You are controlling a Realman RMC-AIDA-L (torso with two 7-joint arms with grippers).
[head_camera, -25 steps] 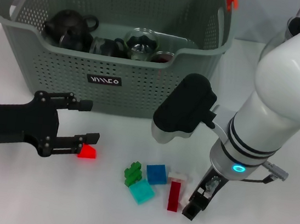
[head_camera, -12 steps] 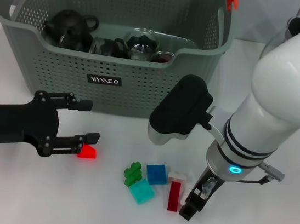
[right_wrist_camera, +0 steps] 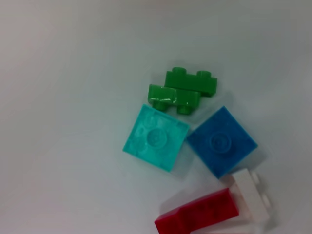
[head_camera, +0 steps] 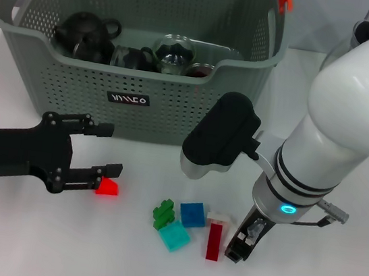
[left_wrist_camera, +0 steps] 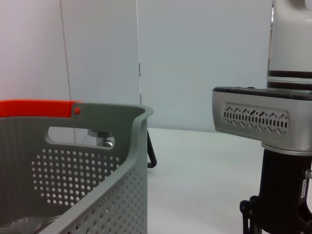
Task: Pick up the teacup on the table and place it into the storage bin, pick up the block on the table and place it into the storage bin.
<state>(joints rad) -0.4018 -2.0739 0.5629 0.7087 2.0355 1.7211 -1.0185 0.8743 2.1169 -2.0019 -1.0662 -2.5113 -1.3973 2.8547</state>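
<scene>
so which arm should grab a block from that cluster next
Right, probably. The right pincer hangs just beside the dark red block at the cluster's edge. The left pincer sits open farther off, near a lone bright red block.

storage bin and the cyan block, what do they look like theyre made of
The storage bin looks like moulded matt plastic: grey-green walls pierced with even rows of holes, and orange clips at the handles. The cyan block looks like glossy, slightly translucent hard plastic, with a round stud on its face and crisp edges.

White table (head_camera: 35,241): storage bin (head_camera: 174,113), red wedge (head_camera: 107,187), block cluster (head_camera: 190,224).
</scene>
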